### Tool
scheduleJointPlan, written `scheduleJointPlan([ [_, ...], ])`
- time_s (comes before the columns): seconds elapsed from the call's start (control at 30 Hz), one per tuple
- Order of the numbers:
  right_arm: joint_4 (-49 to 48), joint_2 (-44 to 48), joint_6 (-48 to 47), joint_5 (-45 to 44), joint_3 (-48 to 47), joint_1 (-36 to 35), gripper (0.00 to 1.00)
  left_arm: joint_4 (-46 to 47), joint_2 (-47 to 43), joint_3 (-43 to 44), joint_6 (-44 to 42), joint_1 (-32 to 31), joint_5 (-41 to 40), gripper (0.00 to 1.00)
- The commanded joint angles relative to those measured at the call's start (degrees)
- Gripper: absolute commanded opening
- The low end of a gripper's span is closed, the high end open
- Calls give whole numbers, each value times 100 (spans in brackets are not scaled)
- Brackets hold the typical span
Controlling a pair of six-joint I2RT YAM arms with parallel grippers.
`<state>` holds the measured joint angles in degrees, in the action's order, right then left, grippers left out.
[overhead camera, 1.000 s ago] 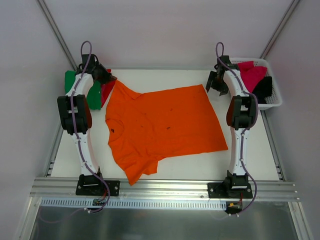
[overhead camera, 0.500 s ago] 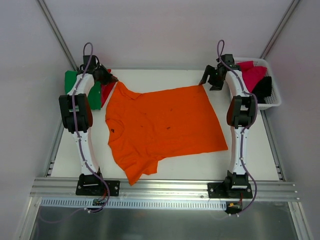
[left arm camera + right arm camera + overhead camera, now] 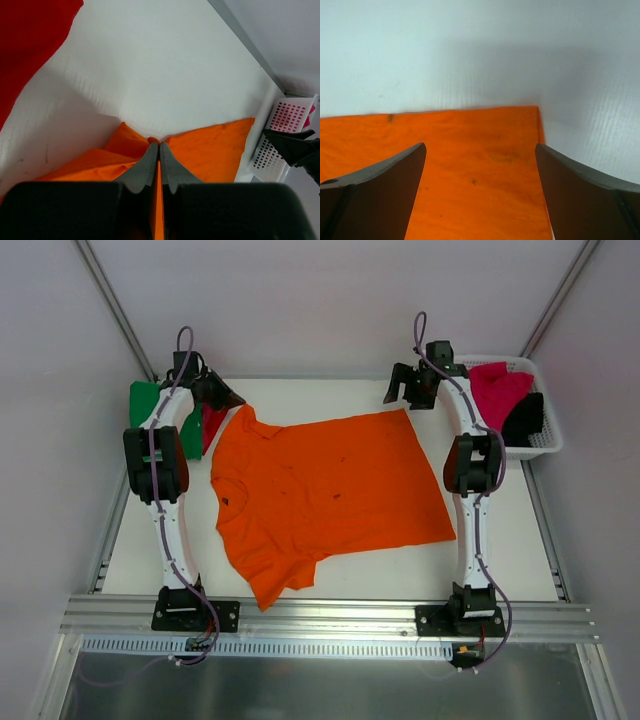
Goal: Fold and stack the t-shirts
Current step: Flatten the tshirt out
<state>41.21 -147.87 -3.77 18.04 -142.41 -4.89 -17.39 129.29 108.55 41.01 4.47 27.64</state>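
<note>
Two grippers, one garment in work.

Left gripper: fingers pressed together, empty, above the far left corner of the orange t-shirt.

Right gripper: fingers spread wide over the shirt's far right corner; whether they touch it cannot be told.

Orange t-shirt: spread mostly flat across the white table, a few small dark specks on it, one sleeve near the front edge.

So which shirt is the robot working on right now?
The orange t-shirt, the only one spread flat; the left gripper is shut, empty, above its far edge.
</note>
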Motion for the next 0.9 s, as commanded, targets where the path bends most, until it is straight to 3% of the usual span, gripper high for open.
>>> scheduleJointPlan([
  [0.0, -34, -13, -361, -547, -305, 32, 97, -10, 87, 193, -23, -43, 312, 0],
  [0.23, -201, -66, -537, -916, -270, 49, 100, 34, 175, 193, -32, -43, 435, 0],
  [0.47, -333, -242, 50, -504, -340, 312, 99, 60, 201, 122, 3, -43, 506, 0],
  [0.6, -237, -181, 526, -275, -165, 383, 94, 86, 184, 8, 12, -43, 506, 0],
  [0.7, -517, 328, 474, -345, 692, 295, 88, 95, 166, -1, 29, -43, 532, 0],
  [0.77, -816, 792, 579, -345, 1152, 260, 66, 104, 158, -1, 47, -43, 549, 0],
  [0.8, -903, 952, 597, -371, 1537, 251, 47, 104, 149, -1, 38, -51, 558, 0],
  [0.83, -1070, 1101, 632, -433, 1732, 234, 1, 113, 131, -9, 47, -43, 567, 0],
  [0.87, -1167, 1486, 641, -538, 1943, 181, 1, 121, 131, -18, 38, -43, 559, 0],
])
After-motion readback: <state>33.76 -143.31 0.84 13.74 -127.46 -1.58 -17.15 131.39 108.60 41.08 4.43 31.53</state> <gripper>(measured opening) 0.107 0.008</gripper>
